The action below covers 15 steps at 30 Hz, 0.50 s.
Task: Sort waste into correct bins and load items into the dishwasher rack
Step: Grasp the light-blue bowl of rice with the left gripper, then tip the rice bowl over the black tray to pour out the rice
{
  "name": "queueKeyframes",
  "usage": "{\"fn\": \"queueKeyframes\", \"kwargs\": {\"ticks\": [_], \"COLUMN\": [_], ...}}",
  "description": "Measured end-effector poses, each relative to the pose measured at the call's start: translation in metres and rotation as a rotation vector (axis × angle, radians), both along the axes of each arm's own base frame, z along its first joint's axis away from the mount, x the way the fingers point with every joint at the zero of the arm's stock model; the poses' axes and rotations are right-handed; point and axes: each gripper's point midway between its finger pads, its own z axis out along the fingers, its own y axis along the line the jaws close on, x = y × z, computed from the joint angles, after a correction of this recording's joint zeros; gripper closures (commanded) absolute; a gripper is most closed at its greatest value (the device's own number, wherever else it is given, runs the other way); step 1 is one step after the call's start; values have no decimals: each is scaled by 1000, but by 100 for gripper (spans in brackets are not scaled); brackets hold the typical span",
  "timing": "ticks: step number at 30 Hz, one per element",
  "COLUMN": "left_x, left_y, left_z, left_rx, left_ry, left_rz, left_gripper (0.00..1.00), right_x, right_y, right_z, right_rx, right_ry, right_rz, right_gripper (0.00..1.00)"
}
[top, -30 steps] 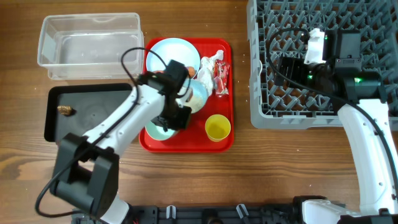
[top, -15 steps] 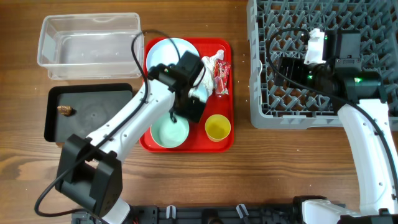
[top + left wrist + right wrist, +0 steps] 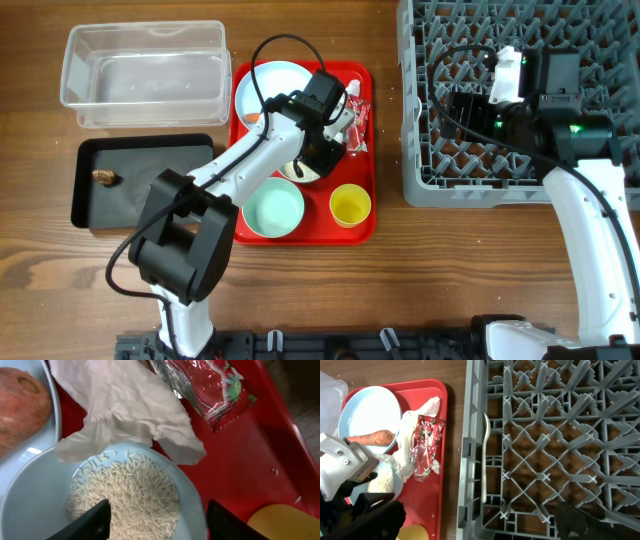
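Left jaws [image 3: 157,515]: spread, gripping nothing, low over the white-blue bowl [image 3: 30,495]. One finger sits above the rice [image 3: 125,495], the other beyond the rim on the yellow cup [image 3: 280,522] side. The bowl stands on the red tray [image 3: 240,460], just beside the cup.

Risk 1: closing from here would probably pinch one wall only. A loaded bowl held that way may swing, and the rice is loose and heaped, so any tilt sheds it. A few stray grains lie on the tray near the cup.

Risk 2: the white wrapper [image 3: 125,405] drapes over the bowl's far rim and touches the rice. A lift could drag it along into the wrong bin, or it could tug the red-printed wrapper [image 3: 210,385] beside it.

Risk 3: the carrot [image 3: 20,405] lies on the pale blue plate [image 3: 280,80], close by the bowl. Cannot tell whether plate and bowl touch; if they do, the plate shifts.

Farther: the pale green bowl [image 3: 272,210] is near. The black tray [image 3: 140,195] with the brown scrap [image 3: 103,178] and the clear box [image 3: 145,75] sit right beside the red tray, so the carry is short, but jolts matter.

Farthest: right jaws [image 3: 477,510] over the dishwasher rack [image 3: 470,190], apparently spread with nothing between them. A white utensil [image 3: 484,460] lies inside the rack. The arms are well apart, so a clash is unlikely.
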Motion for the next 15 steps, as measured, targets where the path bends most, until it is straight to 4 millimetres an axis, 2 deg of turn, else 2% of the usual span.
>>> {"fn": "queueKeyframes", "kwargs": {"ticks": [4, 12, 15], "left_x": [-6, -12, -12], "left_y": [-2, 0, 0], "left_z": [-1, -5, -6], "left_rx": [-6, -3, -7], "left_ry": [24, 48, 52], "left_rz": [-1, 14, 24], "left_gripper": [64, 74, 74], "right_x": [0, 1, 2], "right_y": [0, 0, 0], "right_z": [0, 1, 2], "right_rx": [0, 0, 0], "right_ry": [0, -6, -11], "right_rz": [0, 0, 0], "right_gripper": [1, 1, 1]}}
